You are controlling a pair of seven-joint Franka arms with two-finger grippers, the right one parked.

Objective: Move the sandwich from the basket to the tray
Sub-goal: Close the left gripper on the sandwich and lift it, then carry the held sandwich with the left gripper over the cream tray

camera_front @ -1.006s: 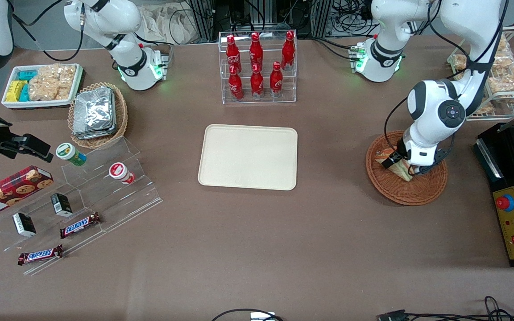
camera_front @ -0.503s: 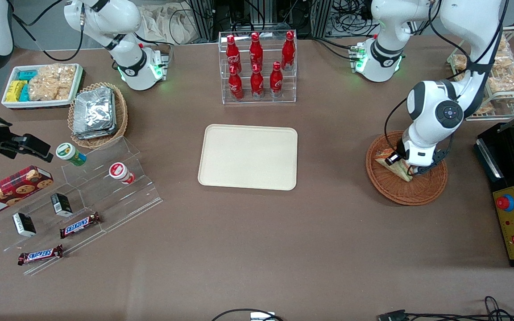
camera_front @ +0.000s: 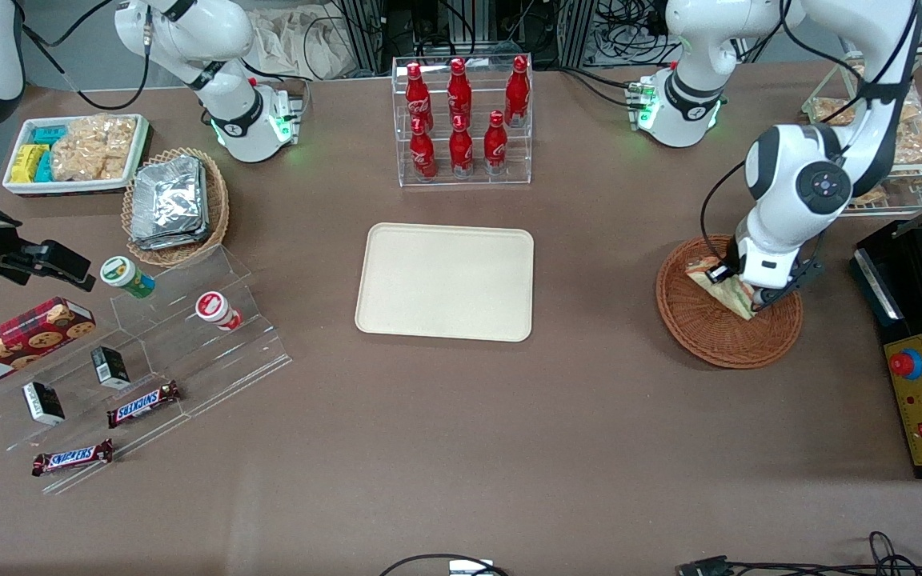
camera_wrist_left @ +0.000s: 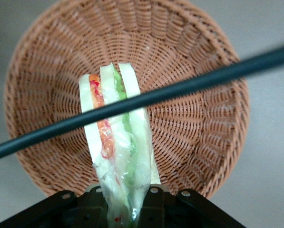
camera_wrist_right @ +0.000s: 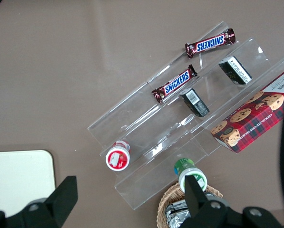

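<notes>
Front view: the left arm's hand [camera_front: 737, 290] hangs over the reddish-brown wicker basket [camera_front: 727, 302] at the working arm's end of the brown desk [camera_front: 461, 432], its fingers closed on the wrapped sandwich [camera_front: 723, 289]. The sandwich sits tilted inside the basket's outline, one pale end poking out from under the arm's white wrist; whether it touches the weave cannot be told from here. The cream tray [camera_front: 445, 281] lies bare at the middle of the desk, well apart from the basket. Farther from the camera than the tray stands a clear rack of red cola bottles [camera_front: 461, 120]. Toward the parked arm's end sit a tan basket of foil packs [camera_front: 175, 206], a white bin of snacks [camera_front: 75, 154], and a clear stepped stand [camera_front: 149, 360] carrying candy bars and small tubs.

Left wrist view: the sandwich [camera_wrist_left: 115, 147] runs lengthwise from the hand's black body out over the basket [camera_wrist_left: 194, 71], white bread framing green and red-orange layers under clear wrap. Its near end is pinched at the hand, which is shut on it. A dark cable [camera_wrist_left: 146, 99] crosses in front.

Right wrist view: the stepped stand [camera_wrist_right: 180, 128] holds two Snickers bars [camera_wrist_right: 191, 59], with a corner of the tray [camera_wrist_right: 20, 178] nearby.
</notes>
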